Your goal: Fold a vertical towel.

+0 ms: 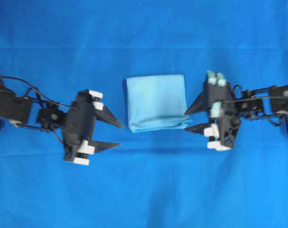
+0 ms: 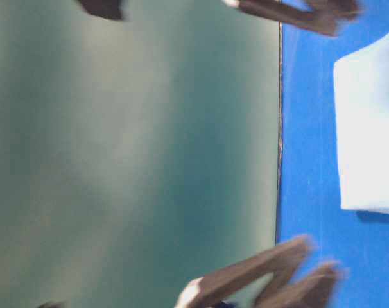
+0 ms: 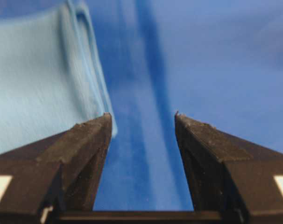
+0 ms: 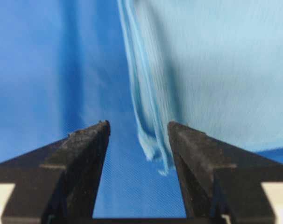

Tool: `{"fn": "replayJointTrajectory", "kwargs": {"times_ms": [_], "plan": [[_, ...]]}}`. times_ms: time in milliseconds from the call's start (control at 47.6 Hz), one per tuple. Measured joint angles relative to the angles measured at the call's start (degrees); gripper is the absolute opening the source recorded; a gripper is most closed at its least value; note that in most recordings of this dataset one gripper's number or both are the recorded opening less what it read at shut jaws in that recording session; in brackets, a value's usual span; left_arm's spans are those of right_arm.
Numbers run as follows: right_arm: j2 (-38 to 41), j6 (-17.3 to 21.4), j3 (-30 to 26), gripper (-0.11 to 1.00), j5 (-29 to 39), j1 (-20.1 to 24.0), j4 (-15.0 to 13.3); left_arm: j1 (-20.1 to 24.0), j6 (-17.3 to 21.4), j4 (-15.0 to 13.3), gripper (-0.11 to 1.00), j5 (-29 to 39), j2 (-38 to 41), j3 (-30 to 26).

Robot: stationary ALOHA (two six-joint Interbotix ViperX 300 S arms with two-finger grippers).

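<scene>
A small, pale sky-blue microfibre towel (image 1: 156, 102) lies folded into a near-square packet at the centre of the overhead view, flat and much lighter than the deep blue beneath it. Its top edge runs straight, its left side is clean, and the bottom edge, toward six o'clock, shows stacked layers bulging slightly, with the lower right corner at about four o'clock poking out a little. From the left wrist view the towel (image 3: 36, 77) shows a doubled, stitched hem along its side. From the right wrist view the layered edges of the towel (image 4: 211, 65) splay apart at the near corner.
</scene>
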Motion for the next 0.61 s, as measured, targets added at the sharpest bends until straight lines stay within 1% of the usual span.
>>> {"fn": "replayJointTrajectory", "kwargs": {"times_ms": [168,357,483,609], "plan": [[-10.5,0.0,0.1,0.58,1.1,-0.2,-0.9,0.0,0.0,0.0,0.54,0.8,-8.2,2.3],[-22.5,-0.1,2.2,0.58,1.9,-1.4,-2.4,0.1,0.0,0.0,0.53,1.2,-18.3,5.6],[-30.7,-0.1,3.3,0.57,4.7,-2.3,-3.3,0.3,0.0,0.0,0.53,1.7,-25.2,8.5],[-36.4,-0.1,4.5,0.58,7.2,-2.7,-4.5,0.7,-0.2,0.0,0.53,3.5,-32.9,11.4]]}}
